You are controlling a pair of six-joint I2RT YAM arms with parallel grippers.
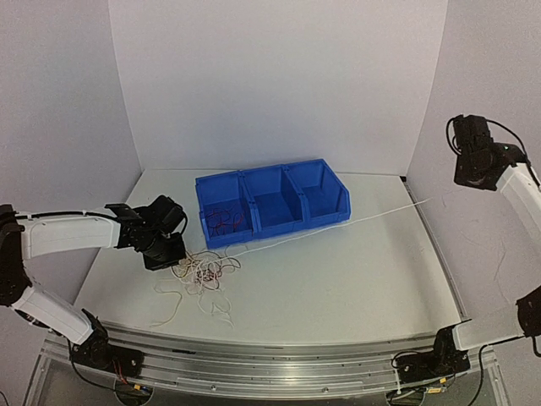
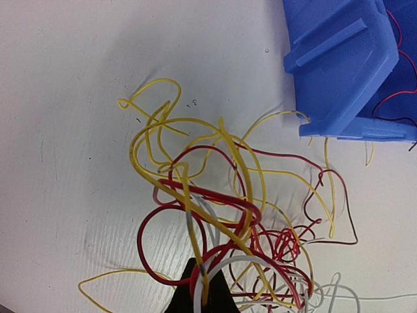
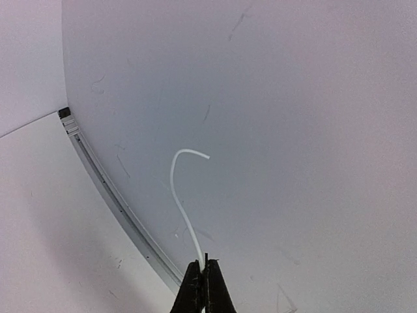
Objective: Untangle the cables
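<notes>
The cables (image 1: 203, 272) lie in a tangle of white, dark red and yellow-orange wires on the table, in front of the blue bin's (image 1: 270, 203) left end. In the left wrist view the tangle (image 2: 228, 215) fills the middle. My left gripper (image 2: 203, 293) is shut on a few of its strands; it sits at the tangle's left edge (image 1: 172, 256). One white cable (image 1: 338, 227) runs taut from the tangle up to my right gripper (image 1: 461, 182), raised high at the right wall. My right gripper (image 3: 203, 270) is shut on it, and the cable's short free end (image 3: 184, 195) curls past the jaws.
The blue bin has three compartments; the left one (image 1: 224, 216) holds a few dark red wires. The bin's corner (image 2: 339, 65) is close to the tangle. White walls enclose the table on the left, the back and the right.
</notes>
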